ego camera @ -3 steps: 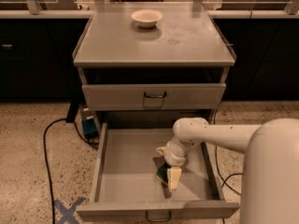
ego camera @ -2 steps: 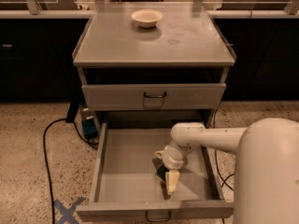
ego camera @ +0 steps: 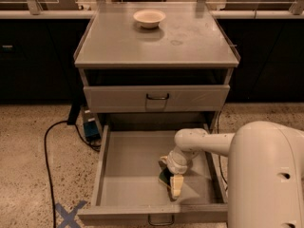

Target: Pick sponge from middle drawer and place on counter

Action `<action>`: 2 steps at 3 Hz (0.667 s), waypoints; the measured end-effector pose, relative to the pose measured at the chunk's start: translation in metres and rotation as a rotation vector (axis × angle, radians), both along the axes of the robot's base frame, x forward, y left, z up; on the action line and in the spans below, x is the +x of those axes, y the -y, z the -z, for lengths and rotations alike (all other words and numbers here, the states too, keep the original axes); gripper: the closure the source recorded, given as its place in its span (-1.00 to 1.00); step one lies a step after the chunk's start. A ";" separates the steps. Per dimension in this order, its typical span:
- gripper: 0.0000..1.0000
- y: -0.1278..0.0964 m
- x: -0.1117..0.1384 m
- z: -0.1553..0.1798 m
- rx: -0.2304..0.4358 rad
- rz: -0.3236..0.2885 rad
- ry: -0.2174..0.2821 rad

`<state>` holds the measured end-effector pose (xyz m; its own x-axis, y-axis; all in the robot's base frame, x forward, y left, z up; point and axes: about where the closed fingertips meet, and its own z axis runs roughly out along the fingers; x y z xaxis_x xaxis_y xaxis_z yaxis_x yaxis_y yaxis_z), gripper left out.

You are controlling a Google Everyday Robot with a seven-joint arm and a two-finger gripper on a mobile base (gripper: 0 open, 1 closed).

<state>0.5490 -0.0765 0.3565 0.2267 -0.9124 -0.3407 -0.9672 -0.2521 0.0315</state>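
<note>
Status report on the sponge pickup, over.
Tool down inside open wide grey metal drawer, at small green-and-yellow sponge. Sponge not yet on flat grey counter. Round cream bowl at counter's back, away from drawer.

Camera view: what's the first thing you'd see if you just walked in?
The big white robot arm reaching into the open wide grey metal drawer at the bottom stands out, its hand right at a small dark green and yellow sponge. A round cream bowl sits at the back of the flat grey counter above.
</note>
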 end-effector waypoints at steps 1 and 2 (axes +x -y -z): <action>-1.00 0.001 -0.001 0.005 -0.001 0.000 -0.010; -1.00 -0.001 -0.003 0.011 0.003 -0.003 -0.023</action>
<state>0.5464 -0.0756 0.3454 0.2214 -0.9108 -0.3484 -0.9655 -0.2550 0.0532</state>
